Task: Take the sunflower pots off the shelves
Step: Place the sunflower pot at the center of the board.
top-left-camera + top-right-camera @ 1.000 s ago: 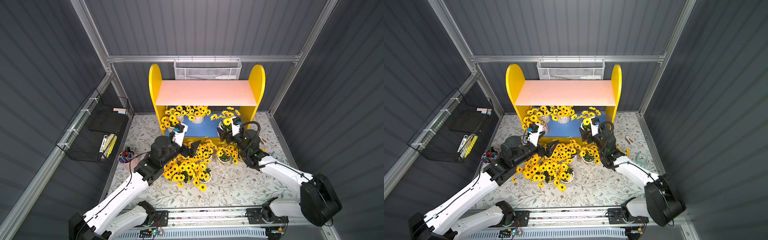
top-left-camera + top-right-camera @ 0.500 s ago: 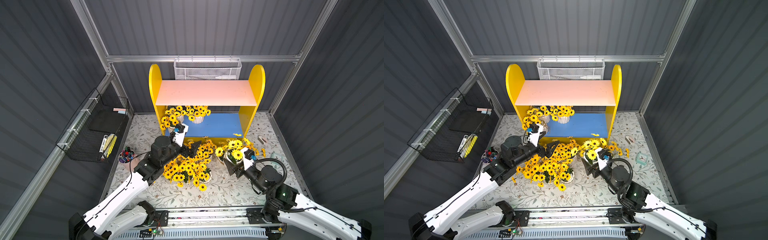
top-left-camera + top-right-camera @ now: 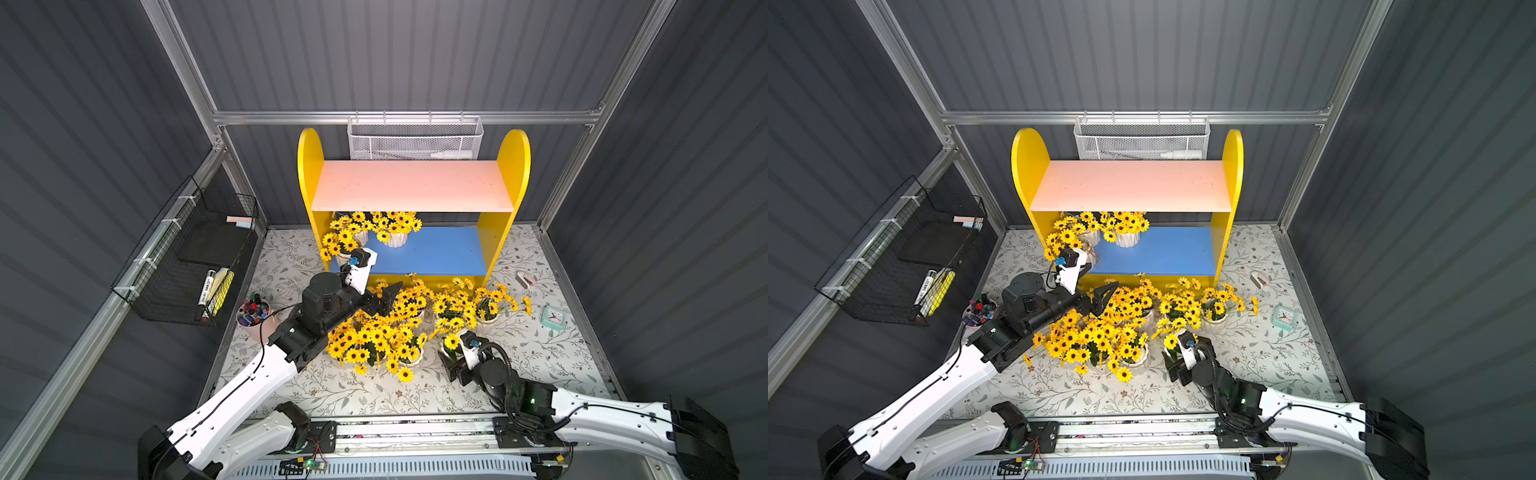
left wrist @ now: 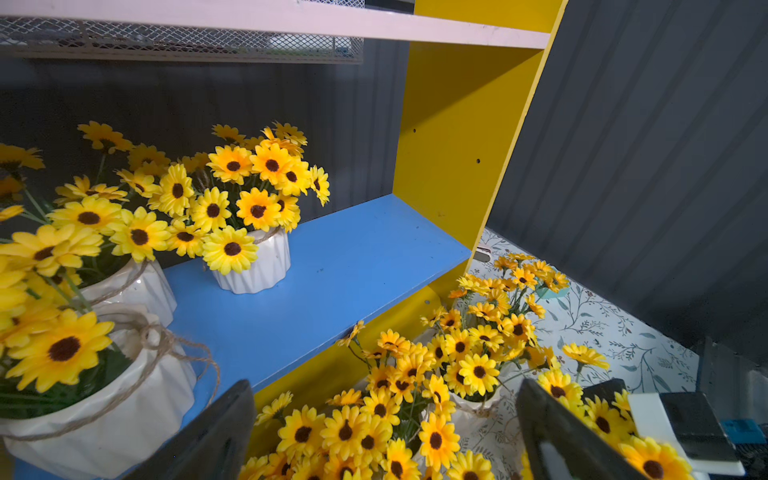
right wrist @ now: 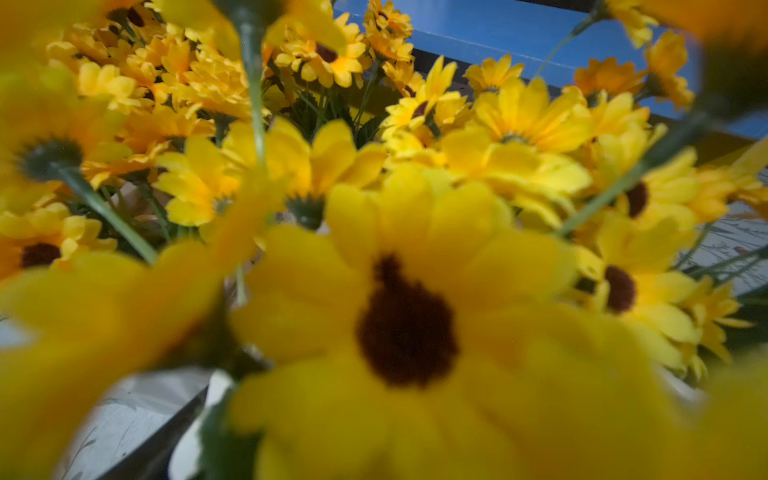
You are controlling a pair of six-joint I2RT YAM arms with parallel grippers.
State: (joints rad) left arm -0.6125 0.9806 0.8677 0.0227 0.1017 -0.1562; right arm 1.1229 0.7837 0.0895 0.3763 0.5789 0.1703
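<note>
- Hovering just in front of the blue lower board [image 3: 436,251] of the shelves [image 3: 514,166], the left gripper [image 3: 386,297] has its jaws well apart with nothing between them. It points right, past the three sunflower pots [image 4: 253,266] on that board, but looks ready for the next reach.
- Those three crowd the board's left end, the side nearest that arm. The rest of the blue board and the whole pink upper board [image 3: 411,185] are bare.
- The right gripper [image 3: 452,360] sits low near the front of the table [image 3: 540,353]. Its jaws are spread wide yet clamped round the held pot [image 3: 450,344], a span that suits the broad ribbed body. The pot's blooms fill the right wrist view.
- The held pot is off the shelves, at the near edge of the cleared pots [image 3: 374,336] bunched on the table. I cannot tell whether its base touches down.
- That spot puts its flowers right up against the bunch.
- The task looks past halfway, with letting go likely the next move.
</note>
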